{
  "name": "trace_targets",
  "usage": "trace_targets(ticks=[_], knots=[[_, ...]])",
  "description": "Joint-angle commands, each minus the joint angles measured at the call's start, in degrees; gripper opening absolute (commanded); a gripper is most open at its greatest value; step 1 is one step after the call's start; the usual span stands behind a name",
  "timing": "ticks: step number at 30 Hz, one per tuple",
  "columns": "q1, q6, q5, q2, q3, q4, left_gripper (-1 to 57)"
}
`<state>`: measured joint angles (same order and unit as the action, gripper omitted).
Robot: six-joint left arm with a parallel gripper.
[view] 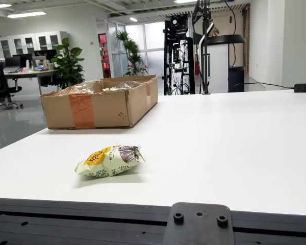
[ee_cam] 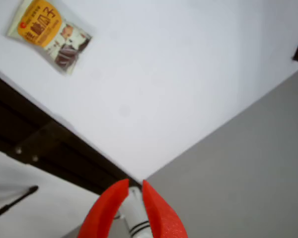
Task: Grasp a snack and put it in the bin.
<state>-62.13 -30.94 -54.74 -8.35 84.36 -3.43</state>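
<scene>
A snack packet point(view: 110, 161) is seen lying near on the white table point(view: 234, 148), a cardboard box point(view: 99, 102) farther left. The red gripper point(ee_cam: 134, 192) is nearly closed, empty, in an office.

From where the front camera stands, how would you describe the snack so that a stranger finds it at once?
Look at the big white table. A cardboard box stands at its far left; nearer the front edge lies the snack packet, alone. It is a small puffy pale-green bag with an orange label, the only loose item near the front edge.
</scene>
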Motion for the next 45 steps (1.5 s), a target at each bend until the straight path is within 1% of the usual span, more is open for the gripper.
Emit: trace_targets(ticks=[1,5,9,17,21,29,36,38,41,45], knots=[[0.9,-2.8,0.5,-0.1,-0.1,-0.2,5.9],[1.5,-5.8,0.6,-1.0,-0.1,-0.3,10.3],[2.2,-11.1,-0.9,-3.1,-0.1,-0.6,15.5],[1.9,-28.4,-5.9,-6.8,0.0,-3.9,26.4],[1.6,-36.4,-8.0,-8.8,0.0,-4.8,30.6],[0.5,-47.0,-9.4,-14.1,-0.1,-6.1,33.9],[-0.4,-52.3,-9.6,-21.2,-2.2,-7.3,36.7],[-0.9,-53.1,-9.9,-23.7,-3.8,-8.3,36.8],[-1.8,-53.9,-12.0,-27.6,-7.5,-10.8,37.3],[-2.6,-54.4,-14.4,-32.0,-11.9,-13.8,40.8]])
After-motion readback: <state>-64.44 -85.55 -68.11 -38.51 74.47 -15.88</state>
